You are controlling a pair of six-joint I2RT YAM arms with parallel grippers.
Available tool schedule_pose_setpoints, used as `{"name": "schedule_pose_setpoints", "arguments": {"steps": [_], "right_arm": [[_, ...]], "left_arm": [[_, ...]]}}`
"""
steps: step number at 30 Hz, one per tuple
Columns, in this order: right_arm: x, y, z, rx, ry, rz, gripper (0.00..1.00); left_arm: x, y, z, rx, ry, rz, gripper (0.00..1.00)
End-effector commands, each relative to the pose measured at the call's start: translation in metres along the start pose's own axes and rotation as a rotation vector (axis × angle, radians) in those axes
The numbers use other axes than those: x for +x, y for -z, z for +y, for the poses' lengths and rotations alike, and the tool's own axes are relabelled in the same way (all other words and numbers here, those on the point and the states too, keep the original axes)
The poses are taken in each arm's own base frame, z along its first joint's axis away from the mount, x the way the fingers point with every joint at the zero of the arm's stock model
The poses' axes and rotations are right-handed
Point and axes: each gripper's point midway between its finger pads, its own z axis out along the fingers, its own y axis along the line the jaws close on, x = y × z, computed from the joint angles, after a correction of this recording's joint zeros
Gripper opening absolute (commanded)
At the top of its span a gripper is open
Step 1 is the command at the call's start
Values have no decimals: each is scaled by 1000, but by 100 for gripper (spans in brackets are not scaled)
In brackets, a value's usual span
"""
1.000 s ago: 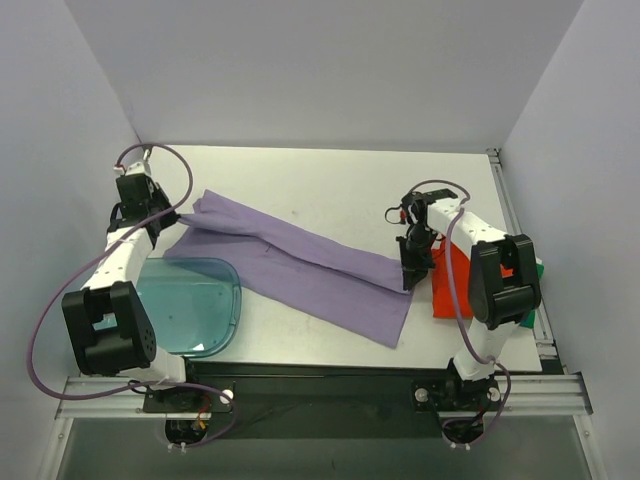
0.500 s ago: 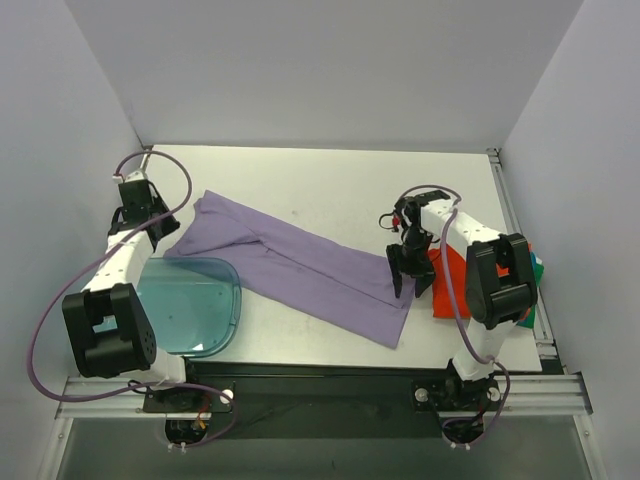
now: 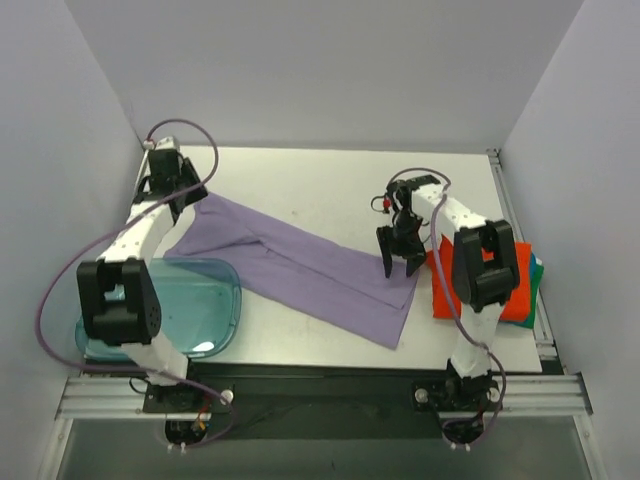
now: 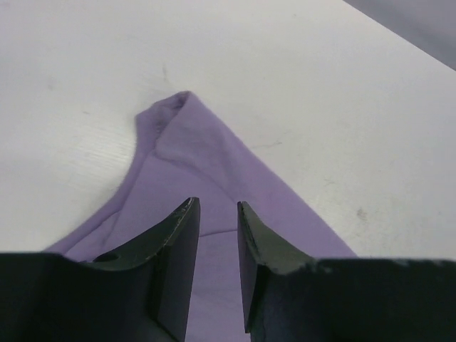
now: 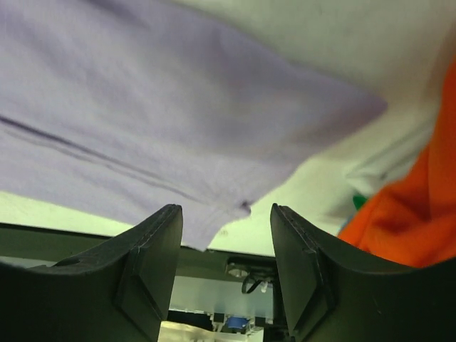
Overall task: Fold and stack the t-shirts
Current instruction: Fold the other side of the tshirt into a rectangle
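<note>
Top view. A lavender t-shirt (image 3: pixel 300 265) lies flat on the white table (image 3: pixel 320 180) as a long band. It runs diagonally from the far left to the near right, with a lengthwise crease along its middle. Its near-left edge lies just beside the far rim of a translucent blue tray (image 3: pixel 225 335), which sits at the near-left corner of the table. An orange-red t-shirt (image 3: pixel 515 295) rests at the right edge of the table, partly hidden by the right arm (image 3: pixel 480 262). The edge of a green t-shirt (image 3: pixel 538 270) shows along its right side. The left jaws hang over the far-left end of the lavender t-shirt. The right jaws hang over its right end, close to the orange-red t-shirt.

Left wrist view. The left jaws stand a narrow gap apart with nothing between them. The lavender t-shirt (image 4: pixel 214 171) shows through the gap, and its rolled corner points away across the bare table (image 4: pixel 320 85).

Right wrist view. The right jaws stand moderately wide apart and hold nothing. Below them the lavender t-shirt (image 5: pixel 178 107) ends in a stitched hem and a corner. Beyond that corner lies a strip of table (image 5: pixel 313 192), then the orange-red t-shirt (image 5: pixel 420 206), with a small patch of the green t-shirt (image 5: pixel 358 201) at its edge.
</note>
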Motion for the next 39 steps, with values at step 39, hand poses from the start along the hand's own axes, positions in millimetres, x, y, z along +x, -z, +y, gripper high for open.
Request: {"name": "schedule_pose_setpoints", "arguments": {"steps": [39], "right_arm": [[-149, -28, -87, 119, -232, -85, 54]], "left_arm": [[14, -132, 9, -52, 264, 164, 41]]}}
